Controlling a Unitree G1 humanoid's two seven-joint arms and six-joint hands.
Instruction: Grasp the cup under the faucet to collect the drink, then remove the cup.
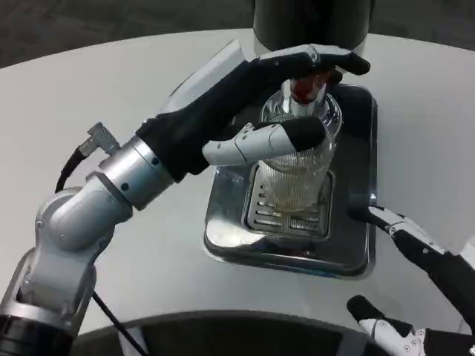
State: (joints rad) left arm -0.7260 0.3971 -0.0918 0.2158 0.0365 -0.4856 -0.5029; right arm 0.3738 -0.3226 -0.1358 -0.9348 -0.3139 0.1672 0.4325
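So our cup [300,159], a clear ribbed glass, is standing upright on the slotted grate of the metal drip tray [293,256], right under the faucet [306,87] with its red spout tip poking just above the rim. Long axis is straight up and down, so any grab has to come from the side. Our left hand [256,111] is on the faucet above it: upper fingers [326,58] reach over the top around the faucet, while the thumb [271,139] passes in front of the glass. Looks to us like it's wrapped around the faucet, though we can't tell how firmly the far fingers are pressing. Our right hand [419,285] sits low at the tray's right corner, fingers spread and holding nothing, well apart from the glass. So the left is clearly nearer, and pulling the cup out probably means sliding it toward us, away from the dispenser body [312,22].
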